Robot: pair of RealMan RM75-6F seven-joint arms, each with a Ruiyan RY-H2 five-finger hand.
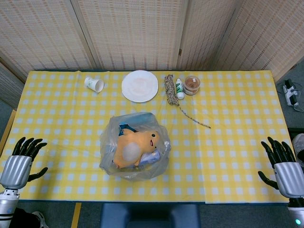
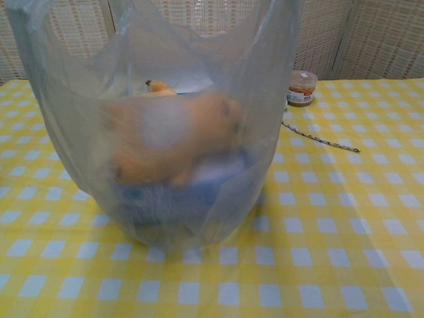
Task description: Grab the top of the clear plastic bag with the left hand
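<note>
Both hands are sitting at the near corners with fingers spread, holding nothing. Clear plastic bag (image 1: 135,146) is standing mid-tabletop by the near edge, mouth gaping upward. Left hand (image 1: 20,164) is looking slightly nearer, but it's not reaching inward toward the rim.

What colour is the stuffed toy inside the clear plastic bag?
Orange with a pale belly; the stuffed toy in the clear plastic bag shows best in the head view.

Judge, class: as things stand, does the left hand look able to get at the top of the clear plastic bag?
Probably yes. The left hand rests open at the table's near edge, and only bare tablecloth lies between it and the clear plastic bag, whose top stands open.
</note>
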